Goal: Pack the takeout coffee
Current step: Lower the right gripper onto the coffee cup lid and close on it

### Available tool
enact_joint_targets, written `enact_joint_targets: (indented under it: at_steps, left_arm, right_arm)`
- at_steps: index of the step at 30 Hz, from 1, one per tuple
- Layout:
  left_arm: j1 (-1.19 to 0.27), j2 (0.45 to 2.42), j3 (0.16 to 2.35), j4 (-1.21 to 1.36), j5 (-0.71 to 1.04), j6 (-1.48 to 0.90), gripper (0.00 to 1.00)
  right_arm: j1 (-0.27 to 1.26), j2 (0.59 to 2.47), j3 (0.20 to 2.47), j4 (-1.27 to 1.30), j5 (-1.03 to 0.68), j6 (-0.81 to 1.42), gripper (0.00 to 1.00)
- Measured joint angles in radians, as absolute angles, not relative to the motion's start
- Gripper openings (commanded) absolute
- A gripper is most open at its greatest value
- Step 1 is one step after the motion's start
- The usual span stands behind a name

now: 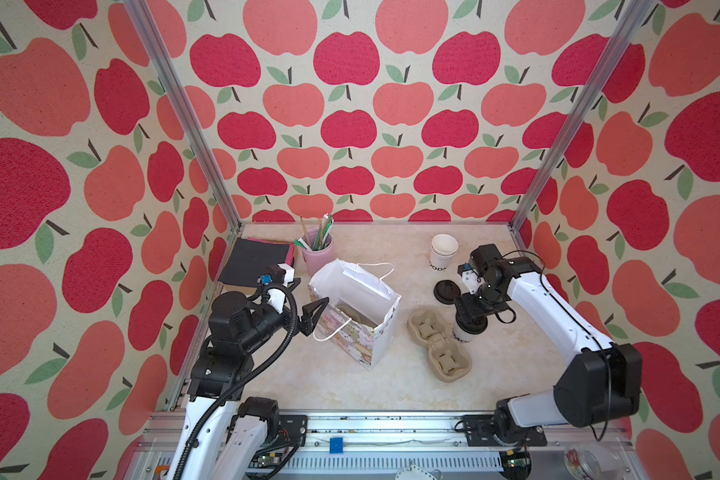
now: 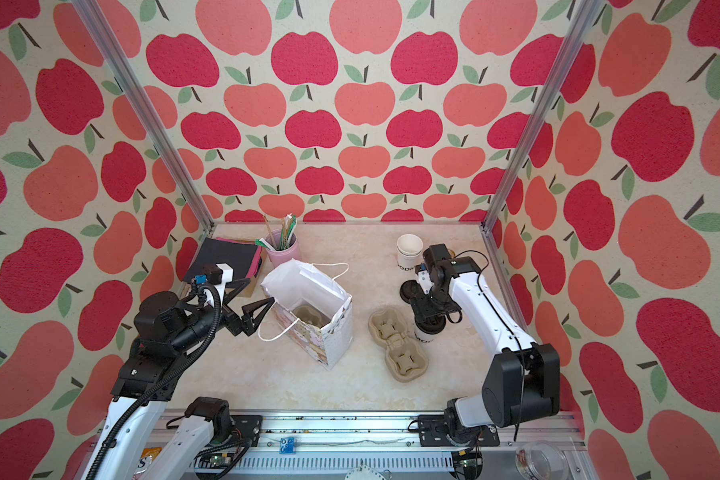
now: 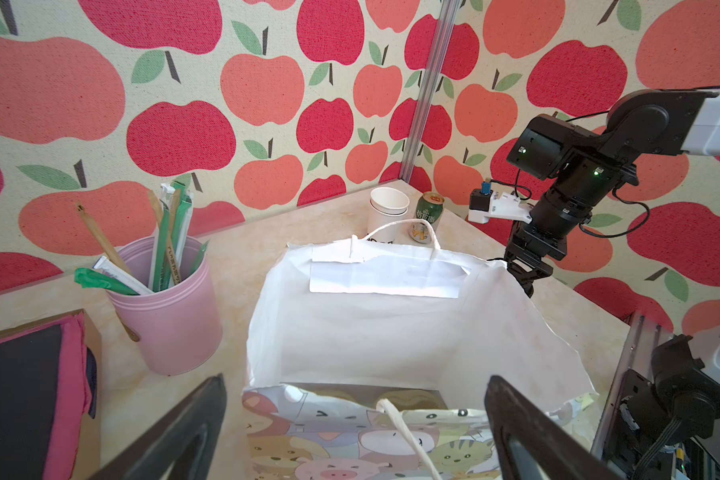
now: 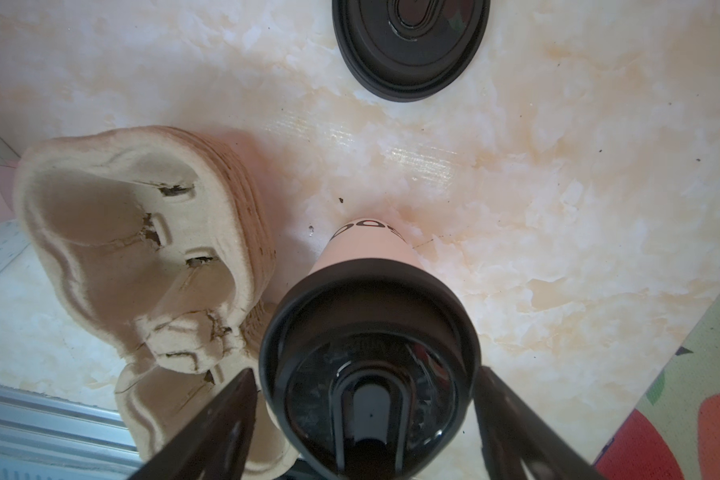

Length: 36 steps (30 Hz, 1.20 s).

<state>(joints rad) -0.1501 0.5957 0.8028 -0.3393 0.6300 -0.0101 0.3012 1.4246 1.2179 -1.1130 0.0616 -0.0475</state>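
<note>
Top views showed a beige surface (image 1: 329, 386) walled in apple-print cloth. The coffee (image 1: 465, 333), a white cup with a black lid, stood upright on the surface at right, just beside a pulp tray (image 1: 436, 345) and near a spare lid (image 1: 445, 291). The right tool (image 1: 470, 322) hung directly above it, jaws down either side of its lid. In the right wrist view the fingers (image 4: 233, 407) sat right at the rim, and whether they clenched it could not be told. An open bag (image 1: 364, 347) stood left of the tray. The left tool (image 1: 319, 316) was released, jaws spread wide at the bag's edge. A cup stack (image 1: 443, 251) and a pink pot (image 1: 319, 255) stood at the back
</note>
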Motion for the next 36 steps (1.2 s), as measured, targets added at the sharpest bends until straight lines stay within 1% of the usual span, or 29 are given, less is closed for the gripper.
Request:
enact_joint_targets:
  at_steps: [10,21,24,31,36]
  left_arm:
    - [-0.146,0.596,0.803,-0.339,0.63,-0.01,0.99]
    - [-0.146,0.596,0.803,-0.339,0.63,-0.01,0.99]
    - [-0.146,0.596,0.803,-0.339,0.63,-0.01,0.99]
    - [-0.146,0.596,0.803,-0.339,0.63,-0.01,0.99]
    - [-0.146,0.596,0.803,-0.339,0.63,-0.01,0.99]
  right_arm:
    - [0.306,1.399,1.193,-1.121,0.081,-0.039,0.82]
    - [0.306,1.414,1.188,-1.12,0.081,-0.032,0.72]
    - [0.306,1.414,1.187,-1.119,0.081,-0.03,0.73]
    - [0.308,1.427,1.186,-1.119,0.081,-0.025,0.78]
    - [0.311,1.441,1.183,-1.119,0.077,-0.022,0.78]
